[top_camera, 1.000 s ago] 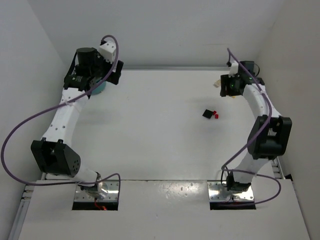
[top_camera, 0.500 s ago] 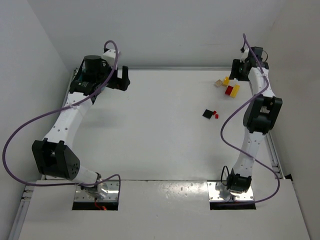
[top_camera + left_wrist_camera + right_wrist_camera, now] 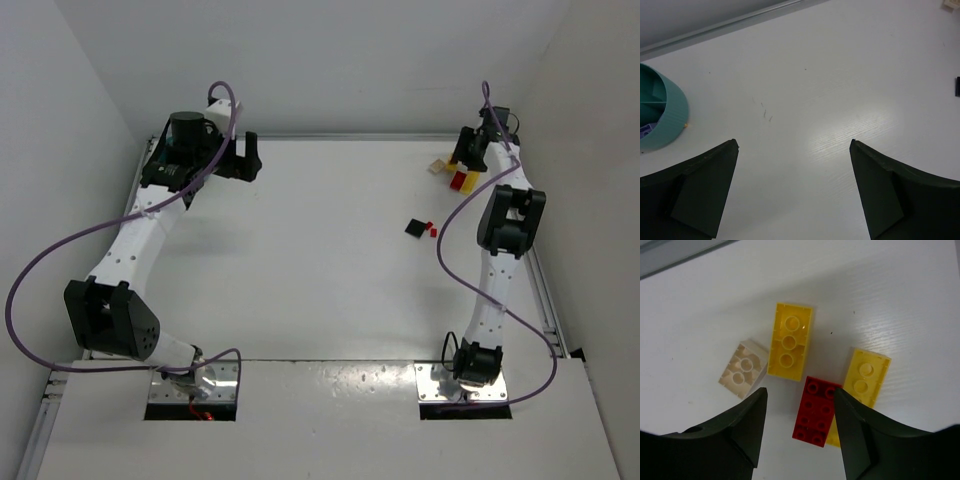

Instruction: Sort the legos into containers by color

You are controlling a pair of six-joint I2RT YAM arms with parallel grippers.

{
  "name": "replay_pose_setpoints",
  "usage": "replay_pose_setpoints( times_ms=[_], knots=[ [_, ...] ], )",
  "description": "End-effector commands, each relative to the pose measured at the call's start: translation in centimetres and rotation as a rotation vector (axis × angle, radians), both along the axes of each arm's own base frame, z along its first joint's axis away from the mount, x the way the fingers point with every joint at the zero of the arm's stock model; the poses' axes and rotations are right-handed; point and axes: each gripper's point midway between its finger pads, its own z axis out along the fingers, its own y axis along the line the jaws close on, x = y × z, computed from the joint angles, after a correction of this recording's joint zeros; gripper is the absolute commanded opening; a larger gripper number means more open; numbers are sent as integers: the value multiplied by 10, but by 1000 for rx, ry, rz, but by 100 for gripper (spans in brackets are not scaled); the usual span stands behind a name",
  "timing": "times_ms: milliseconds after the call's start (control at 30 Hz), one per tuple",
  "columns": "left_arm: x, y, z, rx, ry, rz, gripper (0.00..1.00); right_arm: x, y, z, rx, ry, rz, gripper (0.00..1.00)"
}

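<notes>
r pincer (image 3: 800, 394) gaping over red lego (image 3: 816, 411), l pincer (image 3: 794, 144) gaping nr bowl (image 3: 671, 119).

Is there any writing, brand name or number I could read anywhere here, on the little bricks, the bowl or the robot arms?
None: no readable text, number or logo shows on the bricks, the teal bowl, the left arm or the right arm.

We are reaching our left arm (image 3: 130, 240) far forward and bending its wrist, so the left gripper (image 3: 793, 145) is pointing across toward the right side with its jaws spread wide. We are stretching our right arm (image 3: 497, 270) almost straight ahead, and the right gripper (image 3: 800, 392) is tilting downward with its 2 jaws partly apart.
</notes>
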Motion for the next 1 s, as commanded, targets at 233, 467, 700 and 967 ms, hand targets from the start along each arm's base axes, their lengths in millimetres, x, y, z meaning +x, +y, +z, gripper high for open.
replay_pose_setpoints(
  times_ms=[233,467,700,967],
  knots=[
    [4,-2,15,-13,-48,13,100,38,-2,11,29,-136,-58,58],
    [5,1,14,2,-53,26,100,45,11,-9,10,-122,-64,58],
    [9,3,19,12,-67,31,100,46,16,-29,-34,-93,-63,54],
    [9,4,19,24,-69,36,100,29,22,-30,-36,-49,-6,8]
  ],
)
